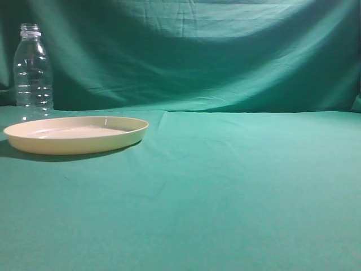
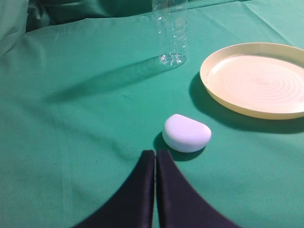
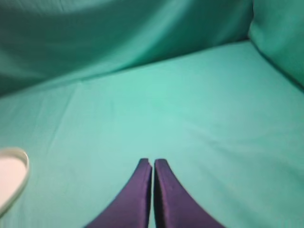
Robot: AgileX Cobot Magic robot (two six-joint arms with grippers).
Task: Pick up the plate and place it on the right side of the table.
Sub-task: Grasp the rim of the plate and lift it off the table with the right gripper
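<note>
Both fingers pairs, left (image 2: 155,154) & right (image 3: 153,162), pressed together, empty; plate (image 2: 256,78) ahead-right of left fingers, untouched—pickup & placing all left.

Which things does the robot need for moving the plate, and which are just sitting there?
For the job:
- the plate, lying on the left
- the table, whose right side is where the plate goes
- the left gripper and right gripper, both with fingers closed, holding nothing

Just lying about:
- the clear bottle, standing behind the plate
- the small white rounded object, near the left gripper
</note>
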